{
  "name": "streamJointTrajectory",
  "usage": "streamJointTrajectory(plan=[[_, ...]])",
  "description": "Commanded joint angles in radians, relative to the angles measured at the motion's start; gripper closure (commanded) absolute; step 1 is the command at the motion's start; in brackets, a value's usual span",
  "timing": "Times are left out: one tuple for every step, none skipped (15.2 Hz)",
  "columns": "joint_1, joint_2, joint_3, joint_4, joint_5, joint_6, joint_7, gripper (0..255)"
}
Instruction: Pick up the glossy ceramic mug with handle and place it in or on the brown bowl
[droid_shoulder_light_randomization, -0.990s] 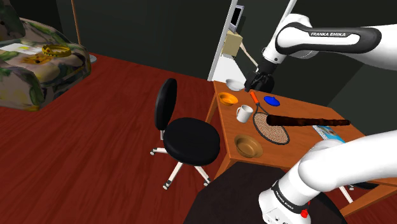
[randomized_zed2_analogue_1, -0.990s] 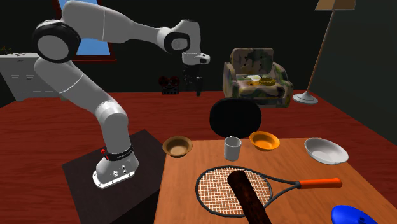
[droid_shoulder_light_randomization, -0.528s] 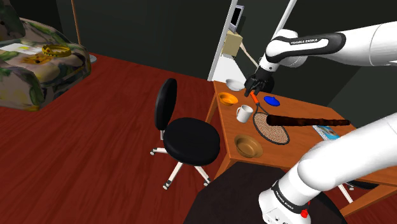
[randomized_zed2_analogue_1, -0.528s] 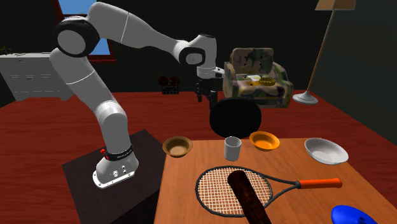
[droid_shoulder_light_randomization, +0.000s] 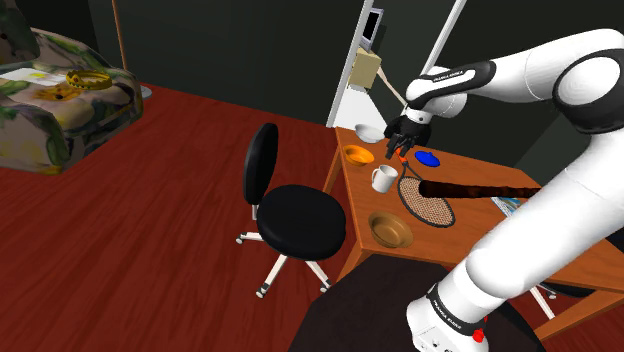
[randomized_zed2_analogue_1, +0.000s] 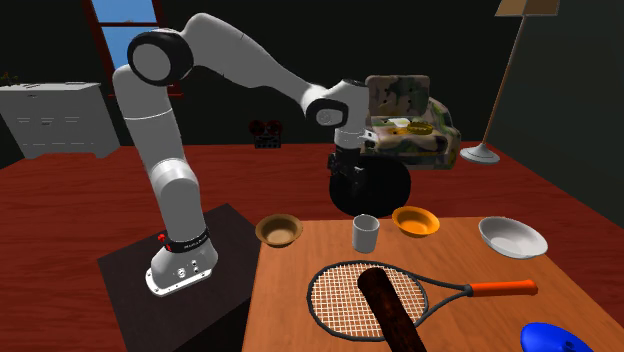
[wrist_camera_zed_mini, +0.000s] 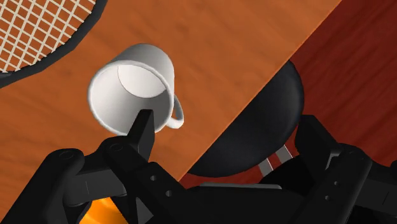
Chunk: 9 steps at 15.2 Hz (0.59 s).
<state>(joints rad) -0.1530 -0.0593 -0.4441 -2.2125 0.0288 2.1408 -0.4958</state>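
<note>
Robot arm (randomized_zed2_analogue_1: 230, 50): glossy white, rounded tube links, with dark grey rings at the joints (randomized_zed2_analogue_1: 155, 60). The forearm has a dark band with small white lettering (droid_shoulder_light_randomization: 447, 76). The base segment (randomized_zed2_analogue_1: 180, 262) is white, with a black lettered collar and a red dot (droid_shoulder_light_randomization: 478, 335). The gripper (droid_shoulder_light_randomization: 401, 147) is all black, with a blocky body and flat fingers (wrist_camera_zed_mini: 144, 127).

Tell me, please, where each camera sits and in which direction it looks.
Shoulder view: beside and behind the stand, looking down over the table; shows the white arm, its pincer near the mug.
Second exterior view: across the table, facing the robot; shows the whole arm on its stand.
Wrist view: on the hand, looking down at the mug; shows the open pincer's black fingers.
Shared: both exterior views show mug, brown bowl and racket.
</note>
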Motion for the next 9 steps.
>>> streamJointTrajectory(plan=[[-0.011,0.079,-0.018,0.045,0.034,0.017,-0.047,0],[-0.019,0.117,-0.026,0.067,0.052,0.024,-0.071,0],[-0.029,0.155,-0.031,0.09,0.071,0.03,-0.095,0],[-0.04,0.194,-0.036,0.114,0.09,0.035,-0.118,0],[-0.052,0.233,-0.038,0.14,0.109,0.039,-0.141,0],[-0.065,0.272,-0.04,0.166,0.128,0.041,-0.163,0],[-0.08,0.311,-0.04,0.194,0.146,0.043,-0.184,0],[-0.096,0.35,-0.039,0.223,0.163,0.044,-0.204,0],[-0.112,0.389,-0.037,0.253,0.18,0.043,-0.223,0]])
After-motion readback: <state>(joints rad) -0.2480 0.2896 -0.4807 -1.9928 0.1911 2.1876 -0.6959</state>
